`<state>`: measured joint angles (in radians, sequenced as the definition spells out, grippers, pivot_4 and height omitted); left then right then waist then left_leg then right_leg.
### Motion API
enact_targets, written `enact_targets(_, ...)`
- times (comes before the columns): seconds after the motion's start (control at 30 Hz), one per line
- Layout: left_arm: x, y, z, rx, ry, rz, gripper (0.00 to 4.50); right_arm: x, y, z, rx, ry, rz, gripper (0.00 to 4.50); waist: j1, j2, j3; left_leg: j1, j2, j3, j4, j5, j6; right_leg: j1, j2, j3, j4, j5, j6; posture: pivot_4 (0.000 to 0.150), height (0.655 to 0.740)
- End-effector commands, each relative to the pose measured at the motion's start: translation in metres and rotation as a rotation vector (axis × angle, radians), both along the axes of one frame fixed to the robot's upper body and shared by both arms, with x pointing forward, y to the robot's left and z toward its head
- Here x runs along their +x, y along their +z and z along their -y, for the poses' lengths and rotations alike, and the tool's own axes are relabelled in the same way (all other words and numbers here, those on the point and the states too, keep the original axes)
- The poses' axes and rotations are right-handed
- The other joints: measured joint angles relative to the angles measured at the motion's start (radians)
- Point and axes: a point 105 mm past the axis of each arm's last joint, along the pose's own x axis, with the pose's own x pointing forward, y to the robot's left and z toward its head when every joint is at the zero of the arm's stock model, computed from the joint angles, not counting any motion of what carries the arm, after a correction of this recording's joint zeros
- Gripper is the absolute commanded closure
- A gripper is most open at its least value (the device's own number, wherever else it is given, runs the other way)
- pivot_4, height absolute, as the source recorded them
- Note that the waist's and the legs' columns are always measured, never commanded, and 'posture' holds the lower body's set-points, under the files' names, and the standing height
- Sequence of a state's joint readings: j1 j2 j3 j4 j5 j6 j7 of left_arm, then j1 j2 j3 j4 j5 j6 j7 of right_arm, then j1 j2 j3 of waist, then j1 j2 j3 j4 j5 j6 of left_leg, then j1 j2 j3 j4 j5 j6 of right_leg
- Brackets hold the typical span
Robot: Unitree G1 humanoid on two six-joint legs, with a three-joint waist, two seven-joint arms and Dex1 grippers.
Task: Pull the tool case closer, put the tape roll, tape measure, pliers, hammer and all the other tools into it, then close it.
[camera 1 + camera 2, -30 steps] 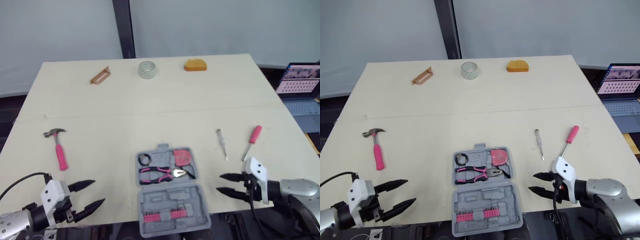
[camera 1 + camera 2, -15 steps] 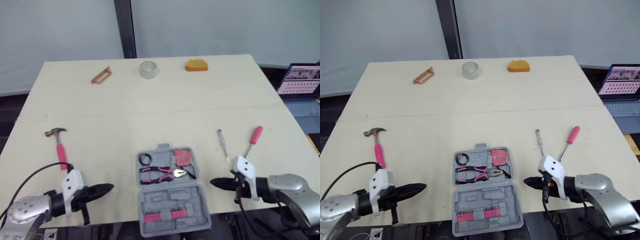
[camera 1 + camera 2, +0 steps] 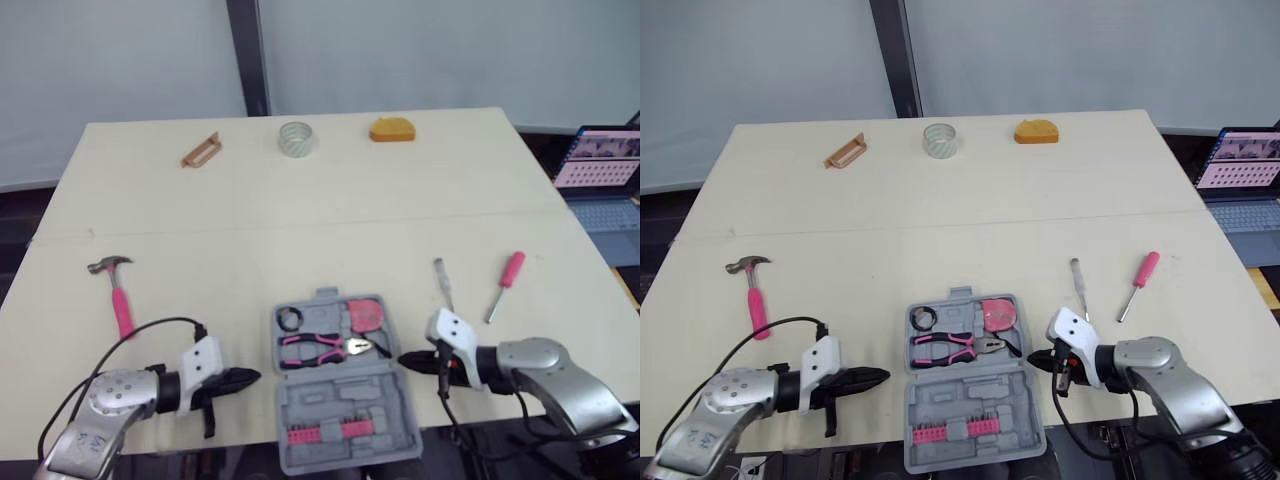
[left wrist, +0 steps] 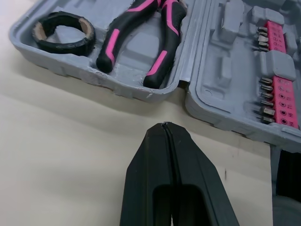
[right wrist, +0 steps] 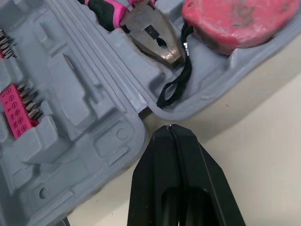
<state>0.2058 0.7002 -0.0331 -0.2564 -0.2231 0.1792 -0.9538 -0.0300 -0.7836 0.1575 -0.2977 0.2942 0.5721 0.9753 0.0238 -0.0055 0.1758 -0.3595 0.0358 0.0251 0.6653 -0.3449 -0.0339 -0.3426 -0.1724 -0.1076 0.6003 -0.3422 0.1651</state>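
You have the open tool case (image 3: 338,395) at the middle of the desk's (image 3: 300,220) near edge. The pliers (image 3: 322,348), black tape roll (image 3: 291,319) and pink tape measure (image 3: 366,313) lie in it. The left gripper (image 3: 248,380) and right gripper (image 3: 404,360) flank it, fingers pressed together, tips just short of its walls. The hammer (image 3: 118,298) lies near the left edge. The pink-handled screwdriver (image 3: 505,280) and slim screwdriver (image 3: 443,283) lie toward the right edge. The wrist views cut off the case's bit-holder half.

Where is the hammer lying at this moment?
In the left eye view the hammer lies on the table at the robot's left, outside the tool case and beyond the left gripper.
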Motion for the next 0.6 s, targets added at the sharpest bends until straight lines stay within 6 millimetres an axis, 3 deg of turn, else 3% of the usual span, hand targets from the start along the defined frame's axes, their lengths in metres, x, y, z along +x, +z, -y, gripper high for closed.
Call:
enact_targets(0.03,-0.001,-0.003,0.006,0.006,-0.020,0.002,4.46,0.000,0.000,-0.001,-0.007,0.000,0.011,4.50,0.000,0.000,0.000,0.000,0.000,0.000,0.000,0.000,0.000,0.000,0.000,0.000,0.000,0.000,0.000,0.150,0.7400)
enact_targets(0.6,0.011,-0.013,0.021,0.019,-0.053,0.023,4.46,-0.004,-0.006,-0.006,0.001,-0.003,-0.006,4.50,0.000,0.000,0.000,0.000,0.000,0.000,0.001,0.000,0.000,0.000,0.000,0.000,0.001,0.000,0.000,0.150,0.7400)
